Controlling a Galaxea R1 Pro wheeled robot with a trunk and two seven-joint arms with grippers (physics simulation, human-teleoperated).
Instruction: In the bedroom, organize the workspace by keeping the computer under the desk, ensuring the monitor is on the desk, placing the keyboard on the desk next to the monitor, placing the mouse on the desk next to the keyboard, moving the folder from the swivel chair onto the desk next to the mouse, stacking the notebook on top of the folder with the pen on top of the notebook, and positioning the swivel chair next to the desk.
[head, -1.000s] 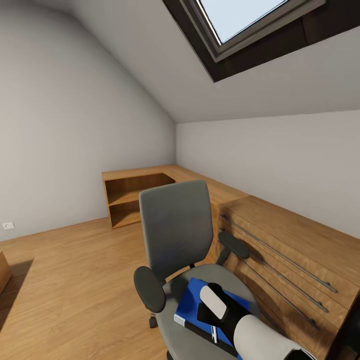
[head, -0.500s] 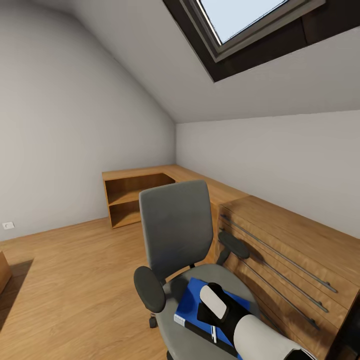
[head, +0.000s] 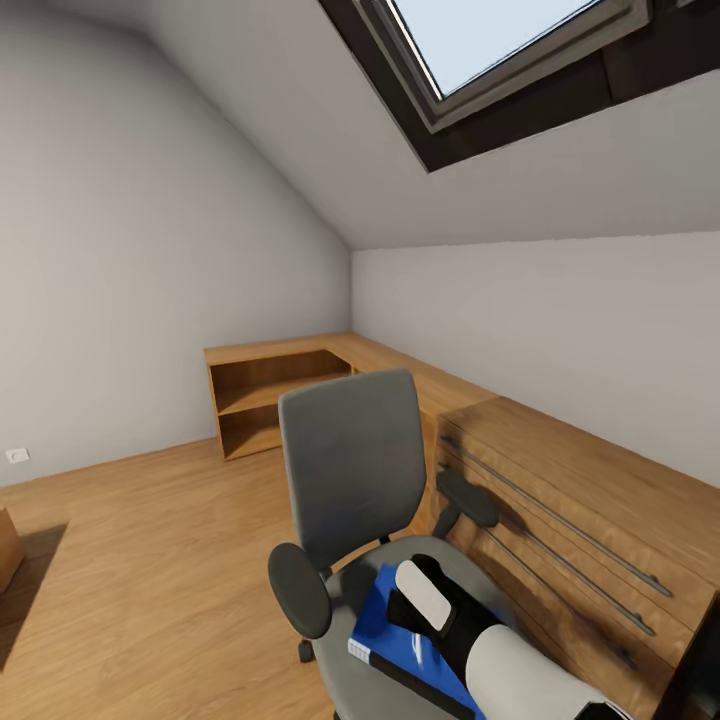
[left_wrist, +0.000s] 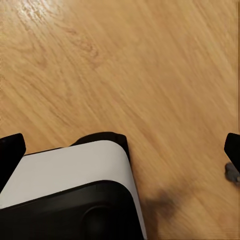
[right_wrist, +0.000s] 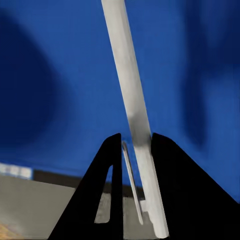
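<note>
The grey swivel chair (head: 348, 455) stands in front of me with its back toward the room. On its seat lies the blue folder (head: 372, 612). My right gripper (head: 417, 638) hangs just over the folder, shut on the thin whitish pen (head: 418, 650). In the right wrist view the pen (right_wrist: 127, 85) runs between the two black fingers of the right gripper (right_wrist: 136, 139), with the blue folder (right_wrist: 60, 75) behind it and the grey seat (right_wrist: 40, 200) past the folder's edge. My left gripper (left_wrist: 120, 147) is open over the wooden floor, fingertips (left_wrist: 11, 149) far apart.
A low wooden drawer unit (head: 570, 500) with long bar handles stands right of the chair, joined to an open wooden shelf (head: 270, 395) in the corner. A skylight (head: 480, 40) sits in the sloped ceiling. A wooden box (head: 8, 545) is at the left edge.
The head view has shifted a little. My right gripper with the pen has moved slightly up and to the left over the folder.
</note>
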